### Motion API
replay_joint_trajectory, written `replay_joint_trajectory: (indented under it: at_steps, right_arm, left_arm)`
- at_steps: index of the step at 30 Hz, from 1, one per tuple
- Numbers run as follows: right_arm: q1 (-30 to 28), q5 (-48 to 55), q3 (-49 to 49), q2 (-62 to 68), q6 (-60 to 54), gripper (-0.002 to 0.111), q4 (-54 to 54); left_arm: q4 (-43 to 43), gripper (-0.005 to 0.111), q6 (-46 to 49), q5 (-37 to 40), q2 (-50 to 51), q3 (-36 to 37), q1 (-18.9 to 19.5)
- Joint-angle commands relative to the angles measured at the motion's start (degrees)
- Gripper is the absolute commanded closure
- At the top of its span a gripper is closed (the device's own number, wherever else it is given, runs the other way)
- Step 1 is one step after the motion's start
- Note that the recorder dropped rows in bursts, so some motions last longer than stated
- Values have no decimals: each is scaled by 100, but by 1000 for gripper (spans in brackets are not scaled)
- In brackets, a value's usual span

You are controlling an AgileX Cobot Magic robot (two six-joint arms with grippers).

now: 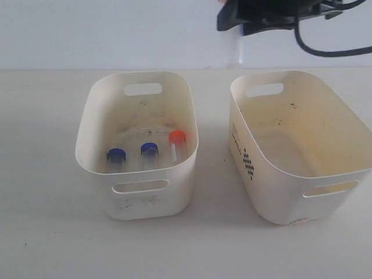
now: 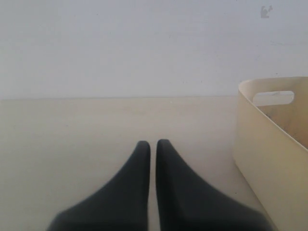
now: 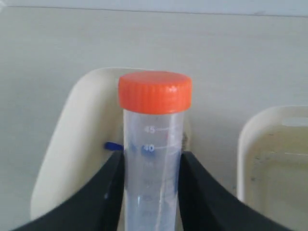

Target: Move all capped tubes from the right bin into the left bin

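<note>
A: Logging the grip: right tool (image 3: 153,159) clenched on an orange-capped tube (image 3: 153,132). Jaws pinch the clear barrel just below the cap, tube upright. Gripping below the cap probably leaves the cap free of the jaws for a clean release.

B: What lies around the tool?

A: Left bin (image 1: 87,125) ahead of and below it. A blue cap (image 3: 113,145) peeks out beside 1 jaw. Right bin (image 1: 273,192) sits off to the tool's side, and I see nothing in it. The tool hangs above both rims.

B: Count in the left bin?

A: 3 capped tubes (image 1: 149,148), 2 blue and 1 orange, caps showing in a row along 1 wall. With the 1 in the jaws that makes 4, so I judge this the last transfer, with only the drop left.

B: Left tool (image 2: 153,144)?

A: Jaws closed to a thin slit, gripping nothing. It sits low over the tabletop (image 1: 46,232), with what I take to be the left bin's wall just beside it. Likely parked there to leave the right arm room.

B: Next?

A: Lower the tube between the left bin's walls before letting go. Released from up here, it could bounce off the rim or knock the 3 below.
</note>
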Motion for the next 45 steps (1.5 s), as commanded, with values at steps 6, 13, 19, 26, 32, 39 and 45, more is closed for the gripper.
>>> replay_joint_trajectory:
  at_steps: [6,13,19,26,32,39,45]
  right_arm:
    - [1021,-800,-4,834,-84,108,213]
    - [1081,-970,-4,1432,-50,105,365]
    - [1081,-1015,-4,1633,-154,50,365]
    - [1081,-1105,-4,1619,-197,25,340]
    - [1081,-1026,-4,1296,-197,77,81]
    - [1081,-550,6,420,-171,108,-477]
    - [1081,-85,258,-195,-171,108,-477]
  left_arm:
    - [-19,103,-24,-42,20,-12,-41]
    - [-19,103,-24,-42,20,-12,-41]
    - [-19,103,-24,-42,20,-12,-41]
    - [-19,103,-24,-42,20,-12,-41]
    - [-19,103,-24,-42,20,-12,-41]
    - [-19,103,-24,-42,20,-12,-41]
    - [-19,103,-24,-42,20,-12,-41]
